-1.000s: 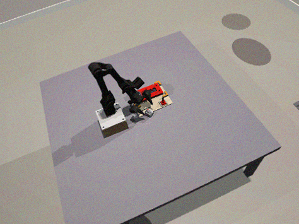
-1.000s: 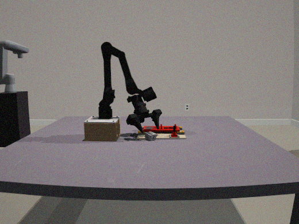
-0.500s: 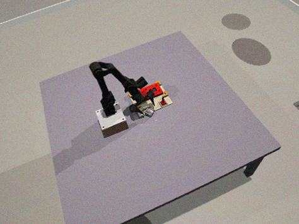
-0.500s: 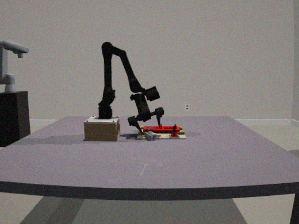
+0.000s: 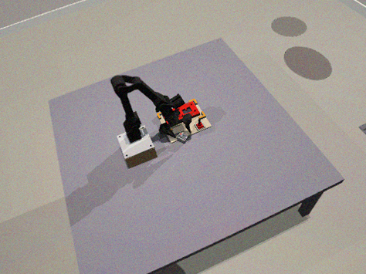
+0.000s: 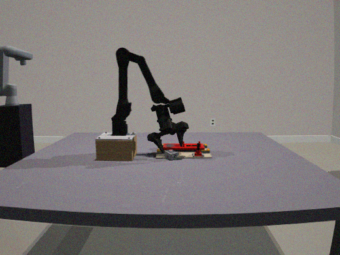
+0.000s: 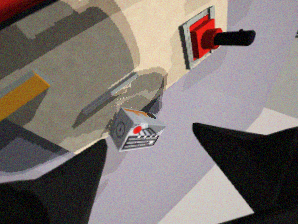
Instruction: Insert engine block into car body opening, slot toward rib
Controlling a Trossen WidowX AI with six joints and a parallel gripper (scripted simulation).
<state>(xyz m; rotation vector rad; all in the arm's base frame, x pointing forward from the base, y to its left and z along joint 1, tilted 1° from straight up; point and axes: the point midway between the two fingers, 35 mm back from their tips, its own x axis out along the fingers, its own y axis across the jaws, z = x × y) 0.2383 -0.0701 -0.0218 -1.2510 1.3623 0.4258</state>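
Observation:
The engine block point(image 5: 182, 136) point(image 6: 171, 154) point(image 7: 136, 131) is a small grey cube with a red spot and a ribbed face. It lies on the purple table at the near edge of the beige board point(image 5: 202, 124) point(image 6: 204, 155) point(image 7: 150, 45). The red car body point(image 5: 182, 111) point(image 6: 186, 146) sits on that board, its dark opening facing up. My gripper point(image 5: 174, 132) point(image 6: 170, 147) point(image 7: 150, 134) is open wide and empty. It hangs low over the block, a finger on each side, not touching it.
A red post with a black handle point(image 7: 212, 39) point(image 6: 198, 151) stands on the board's corner. Orange tabs point(image 7: 20, 97) and a grey bar point(image 7: 110, 96) lie on the board. The arm's tan base box point(image 5: 137, 153) point(image 6: 116, 148) stands left of the block.

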